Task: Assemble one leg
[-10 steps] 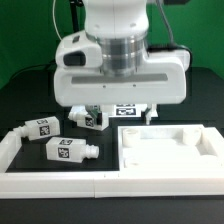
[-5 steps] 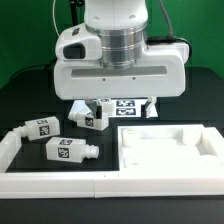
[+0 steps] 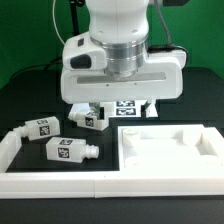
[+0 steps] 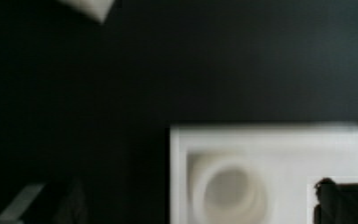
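Three legs lie on the black table in the exterior view: one (image 3: 40,128) at the exterior view's left, one (image 3: 70,150) in front of it, and one (image 3: 88,118) under the hand's edge. More tagged white parts (image 3: 127,108) show partly behind the hand. My gripper (image 3: 118,100) hangs low over the table behind the large white tray-like piece (image 3: 165,145), and its fingertips show below the hand in this view. In the wrist view my gripper (image 4: 185,205) is open and empty, with dark fingertips (image 4: 345,200) wide apart above a white piece with a round hollow (image 4: 229,190).
A long white L-shaped rail (image 3: 50,180) runs along the table's front and the exterior view's left side. A green backdrop stands behind the arm. A small white corner (image 4: 91,8) shows at the wrist view's edge.
The hand has moved back a little, away from the exterior view's camera. The legs and the tray-like piece have not moved.
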`<state>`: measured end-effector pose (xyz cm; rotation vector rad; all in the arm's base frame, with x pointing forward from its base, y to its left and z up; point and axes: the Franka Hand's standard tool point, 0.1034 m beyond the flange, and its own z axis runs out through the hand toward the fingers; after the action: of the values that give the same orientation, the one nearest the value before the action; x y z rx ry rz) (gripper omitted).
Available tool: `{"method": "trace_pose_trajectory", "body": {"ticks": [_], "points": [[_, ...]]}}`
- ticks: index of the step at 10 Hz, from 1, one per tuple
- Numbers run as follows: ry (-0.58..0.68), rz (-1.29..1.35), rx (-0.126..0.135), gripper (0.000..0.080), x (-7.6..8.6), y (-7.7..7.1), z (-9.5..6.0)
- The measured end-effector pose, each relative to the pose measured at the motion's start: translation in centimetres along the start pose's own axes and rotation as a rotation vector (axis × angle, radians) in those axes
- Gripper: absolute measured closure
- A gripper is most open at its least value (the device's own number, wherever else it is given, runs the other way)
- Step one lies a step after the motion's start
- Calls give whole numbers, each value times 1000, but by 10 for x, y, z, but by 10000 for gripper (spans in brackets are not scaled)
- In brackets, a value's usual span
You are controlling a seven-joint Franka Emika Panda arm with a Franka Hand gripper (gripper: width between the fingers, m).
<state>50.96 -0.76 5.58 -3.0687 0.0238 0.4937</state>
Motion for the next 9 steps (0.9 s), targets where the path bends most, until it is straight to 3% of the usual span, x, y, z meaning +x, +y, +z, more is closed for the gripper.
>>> {"method": "trace_pose_trajectory", "body": {"ticks": [1, 6, 8, 9], "points": [[9, -11, -8, 150, -2, -6, -2], [4, -57, -8, 150, -2, -4, 0], [-55, -183, -16, 150, -21, 3, 7], [-70, -323, -37, 150, -35, 11, 9]]}}
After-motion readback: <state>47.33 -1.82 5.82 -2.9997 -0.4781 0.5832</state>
